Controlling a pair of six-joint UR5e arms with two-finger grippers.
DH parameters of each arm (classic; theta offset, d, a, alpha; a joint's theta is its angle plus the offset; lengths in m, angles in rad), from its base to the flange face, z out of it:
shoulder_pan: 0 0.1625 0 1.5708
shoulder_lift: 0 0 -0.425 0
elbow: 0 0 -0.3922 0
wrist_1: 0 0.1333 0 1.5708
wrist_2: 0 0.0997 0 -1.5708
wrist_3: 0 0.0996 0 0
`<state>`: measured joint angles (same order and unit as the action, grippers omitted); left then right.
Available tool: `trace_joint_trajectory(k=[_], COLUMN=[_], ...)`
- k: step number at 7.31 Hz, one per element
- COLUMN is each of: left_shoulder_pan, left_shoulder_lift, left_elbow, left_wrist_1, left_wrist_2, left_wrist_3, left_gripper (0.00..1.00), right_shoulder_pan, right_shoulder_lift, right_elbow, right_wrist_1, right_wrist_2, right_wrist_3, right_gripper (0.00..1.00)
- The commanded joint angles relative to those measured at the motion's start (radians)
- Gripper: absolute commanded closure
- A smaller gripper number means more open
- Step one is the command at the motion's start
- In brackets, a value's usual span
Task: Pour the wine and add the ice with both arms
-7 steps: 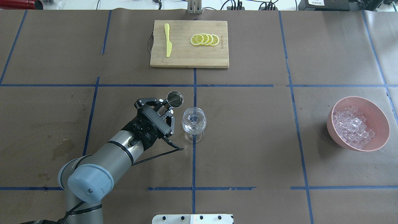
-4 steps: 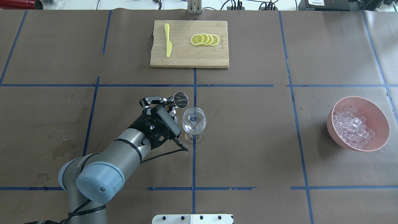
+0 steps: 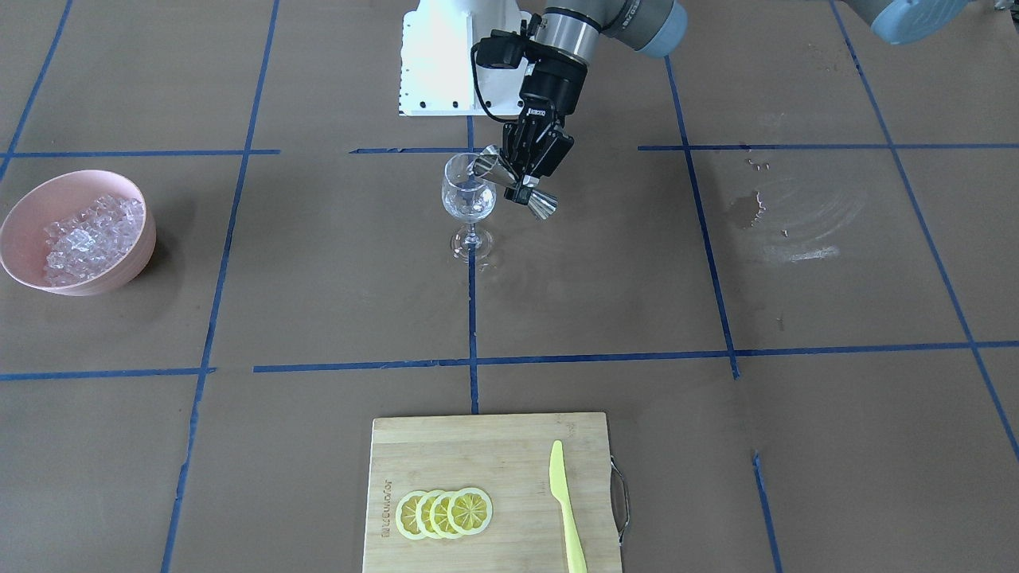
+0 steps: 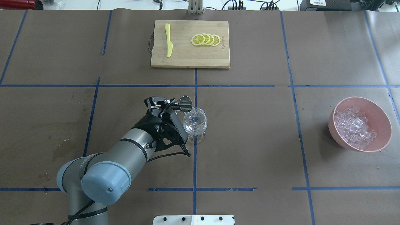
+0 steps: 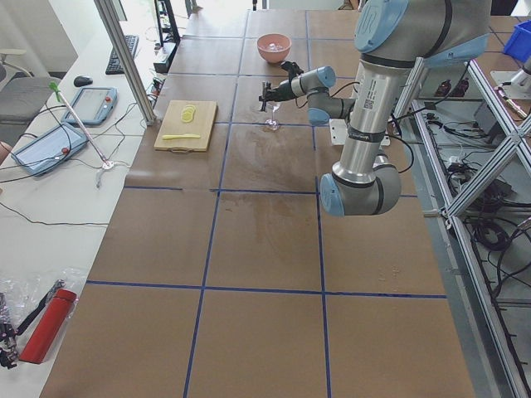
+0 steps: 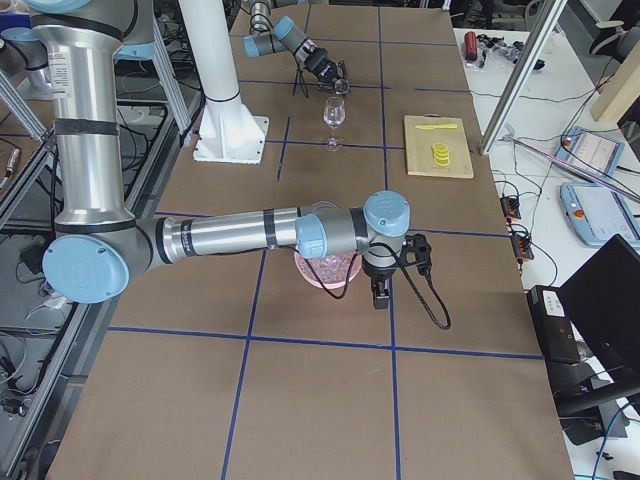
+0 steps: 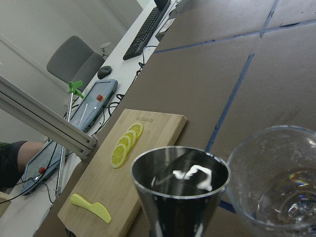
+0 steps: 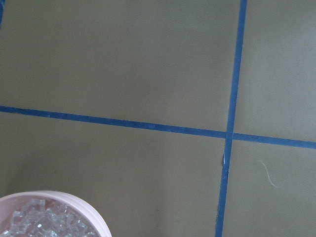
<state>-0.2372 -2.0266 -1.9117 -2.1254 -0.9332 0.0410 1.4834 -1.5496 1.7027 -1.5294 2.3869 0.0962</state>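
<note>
My left gripper (image 4: pixel 172 104) is shut on a steel jigger (image 4: pixel 186 104) and holds it tilted, with its lip at the rim of a clear wine glass (image 4: pixel 195 122) that stands at the table's middle. The front-facing view shows the same gripper (image 3: pixel 521 185), jigger (image 3: pixel 541 205) and glass (image 3: pixel 468 195). In the left wrist view the jigger (image 7: pixel 180 187) sits beside the glass (image 7: pixel 281 182). Ice (image 4: pixel 354 126) fills a pink bowl (image 4: pixel 384 125) at the right. My right gripper (image 6: pixel 378 292) shows only in the right side view, near the bowl; I cannot tell its state.
A wooden cutting board (image 4: pixel 190 57) at the far middle holds lemon slices (image 4: pixel 205 39) and a yellow knife (image 4: pixel 168 40). The white pedestal (image 3: pixel 446 56) stands at the robot's edge. The right wrist view shows the bowl's rim (image 8: pixel 94 215) and the ice (image 8: pixel 44 222).
My left gripper has turned and tilted the jigger further, so that its lip now reaches the glass rim. The glass and bowl have not moved.
</note>
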Motion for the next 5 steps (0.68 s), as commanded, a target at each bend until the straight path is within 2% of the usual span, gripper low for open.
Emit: trace_joint_trajectory(k=[1, 5], left_shoulder_pan=[-0.002, -0.011], left_shoulder_lift=[-0.03, -0.078], left_elbow=[-0.035, -0.055], left_wrist_1=[0.141, 0.317], left_wrist_2=[-0.004, -0.007], left_wrist_3=[0.124, 0.244], left_gripper=[1.0, 1.0], right_shoulder_pan=[0.0, 0.0], right_shoulder_lift=[-0.001, -0.001], right_elbow=[0.0, 0.011], right_wrist_1=[0.0, 0.0], right_wrist_2=[0.002, 0.002], right_wrist_3=[0.0, 0.002], right_gripper=[0.0, 0.0])
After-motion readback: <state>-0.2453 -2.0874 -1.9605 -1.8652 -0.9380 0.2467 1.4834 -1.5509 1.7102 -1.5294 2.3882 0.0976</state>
